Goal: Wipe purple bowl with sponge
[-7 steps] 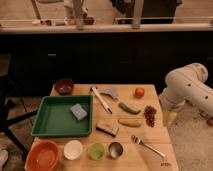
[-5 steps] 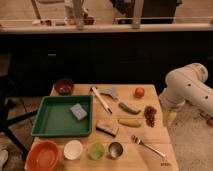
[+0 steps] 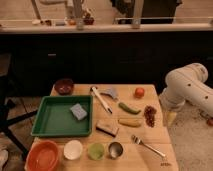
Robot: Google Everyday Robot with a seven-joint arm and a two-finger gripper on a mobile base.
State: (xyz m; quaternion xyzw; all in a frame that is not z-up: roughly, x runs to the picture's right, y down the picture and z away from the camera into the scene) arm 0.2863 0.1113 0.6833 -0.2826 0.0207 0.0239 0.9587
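Purple bowl point(image 3: 64, 86) at the upper left corner of the worktop point(image 3: 150, 133), upright, right up against the tray's back edge. Just below it, a green tray point(image 3: 38, 120) at the left middle of the frame. Sponge point(image 3: 78, 111) lying flat inside the tray, in its right part, apart from the bowl.

Right of the tray, a white-handled tool point(image 3: 101, 100) lying at a slant, with a grey piece point(image 3: 111, 92) near its upper end. Below the tool, a brown-and-tan block point(image 3: 107, 128) just beside the lower right corner of the tray. Further right: a tomato point(image 3: 139, 92), a green vegetable point(image 3: 129, 108), a yellow one point(image 3: 129, 122) and a dark red bunch point(image 3: 150, 115). Fork point(image 3: 147, 146) at the lower right of the worktop.

Along the bottom edge, from left to right: orange bowl point(image 3: 45, 156), white bowl point(image 3: 73, 149), green cup point(image 3: 96, 150), metal cup point(image 3: 115, 149).

Gripper point(image 3: 170, 119) at the right of the frame, at the low end of the white arm, just beside the right edge of the worktop, well apart from bowl and sponge. Nothing seen in its hold; not possible to tell how the jaws stand.
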